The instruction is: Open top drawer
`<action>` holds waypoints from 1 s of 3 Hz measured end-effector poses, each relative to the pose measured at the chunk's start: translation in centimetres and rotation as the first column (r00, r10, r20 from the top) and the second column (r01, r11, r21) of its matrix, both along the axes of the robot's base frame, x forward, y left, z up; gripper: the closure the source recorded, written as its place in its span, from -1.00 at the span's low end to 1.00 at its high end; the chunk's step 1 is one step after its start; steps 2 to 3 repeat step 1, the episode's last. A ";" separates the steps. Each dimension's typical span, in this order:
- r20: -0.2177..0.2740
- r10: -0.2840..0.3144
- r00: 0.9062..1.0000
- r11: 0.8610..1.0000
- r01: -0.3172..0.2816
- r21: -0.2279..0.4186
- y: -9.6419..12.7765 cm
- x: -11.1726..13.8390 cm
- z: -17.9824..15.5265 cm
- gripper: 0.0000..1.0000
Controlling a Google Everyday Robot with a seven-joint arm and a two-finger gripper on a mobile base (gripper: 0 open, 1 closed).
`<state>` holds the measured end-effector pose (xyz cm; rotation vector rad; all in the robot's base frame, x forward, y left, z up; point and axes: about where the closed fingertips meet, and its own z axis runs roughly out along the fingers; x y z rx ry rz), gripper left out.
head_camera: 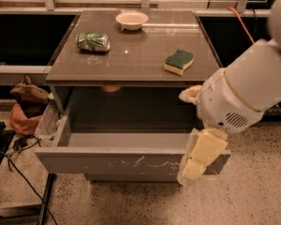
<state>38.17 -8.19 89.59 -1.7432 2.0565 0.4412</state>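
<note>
The top drawer [117,164] stands pulled far out from under the grey-brown counter [131,55]. Its flat grey front panel bears whitish scratches, and its inside looks empty. My gripper [196,161] hangs in front of the drawer's right front corner on the big white arm [243,95]. Its pale yellow fingers [203,151] point down over the front panel, and nothing shows between them.
On the counter lie a crushed green can [92,41], a white bowl [132,19] and a green-and-yellow sponge [179,62]. A brown bag [25,107] and black cables [14,158] lie on the floor at the left. Speckled floor is in front.
</note>
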 end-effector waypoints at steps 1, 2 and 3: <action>0.032 0.007 0.999 1.000 -0.007 -0.012 0.4 -0.5 1.6 -1.00; 0.032 0.007 0.999 1.000 -0.007 -0.012 0.4 -0.5 1.6 -1.00; 0.032 0.007 0.999 1.000 -0.007 -0.012 0.4 -0.5 1.6 -1.00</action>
